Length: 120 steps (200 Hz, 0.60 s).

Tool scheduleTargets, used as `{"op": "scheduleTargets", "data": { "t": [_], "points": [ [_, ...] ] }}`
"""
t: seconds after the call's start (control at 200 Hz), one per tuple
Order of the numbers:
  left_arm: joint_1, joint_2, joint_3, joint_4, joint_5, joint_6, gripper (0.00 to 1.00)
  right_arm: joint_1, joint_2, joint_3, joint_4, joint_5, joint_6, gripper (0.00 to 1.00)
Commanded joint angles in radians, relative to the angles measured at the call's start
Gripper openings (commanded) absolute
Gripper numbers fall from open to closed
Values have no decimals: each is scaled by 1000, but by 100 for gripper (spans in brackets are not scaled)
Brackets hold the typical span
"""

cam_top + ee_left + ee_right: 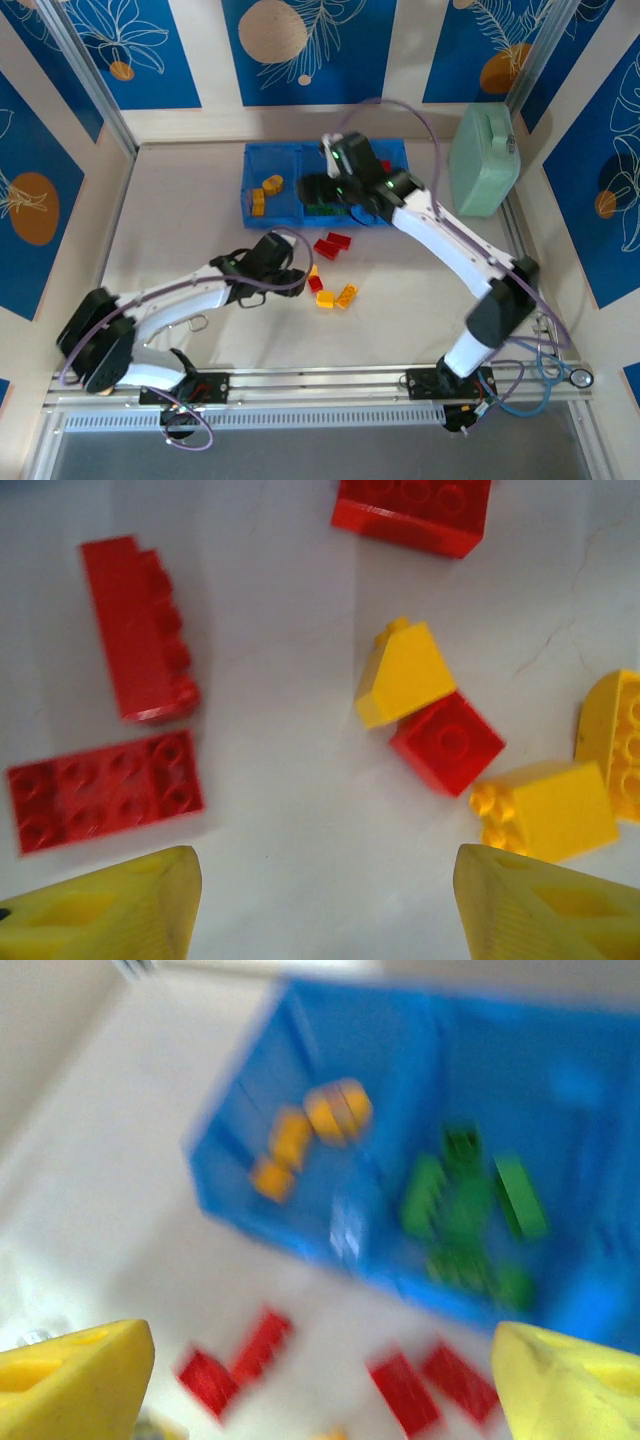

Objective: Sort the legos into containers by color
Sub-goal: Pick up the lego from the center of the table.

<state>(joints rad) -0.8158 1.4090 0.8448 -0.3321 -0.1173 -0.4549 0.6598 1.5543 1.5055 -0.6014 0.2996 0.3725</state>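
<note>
The left fingers (110, 910) hang wide and empty over loose red and yellow bricks (333, 244) at mid-frame. The right fingers (70, 1380), wide and empty, hover by the blue tray (275, 152) at upper centre. The yellow brick (403, 673) touches a small red brick (447, 742), so a grab could catch both. Bare tabletop (180, 200) lies left.

Bright even light, soft shadows, right wrist view heavily motion-blurred

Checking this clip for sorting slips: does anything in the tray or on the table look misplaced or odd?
Nothing stands out. In the tray, the left compartment holds yellow-orange bricks and the middle one green bricks, with no mixed colours visible. On the table, loose red and yellow bricks lie unsorted.
</note>
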Motion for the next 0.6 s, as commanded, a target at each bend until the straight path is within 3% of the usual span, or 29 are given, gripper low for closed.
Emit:
{"op": "scheduleTargets", "data": {
  "t": [0.0, 0.265, 0.595],
  "points": [
    [-6, 98, 85, 52, 43, -11, 68, -48, -129, -188, 60, -12, 79, 86],
    [-5, 277, 217, 41, 60, -25, 67, -105, -332, -495, 75, -18, 145, 82],
    [-6, 392, 284, -12, 30, -24, 65, -176, -501, -680, 70, -50, 186, 80]
  ]
}}
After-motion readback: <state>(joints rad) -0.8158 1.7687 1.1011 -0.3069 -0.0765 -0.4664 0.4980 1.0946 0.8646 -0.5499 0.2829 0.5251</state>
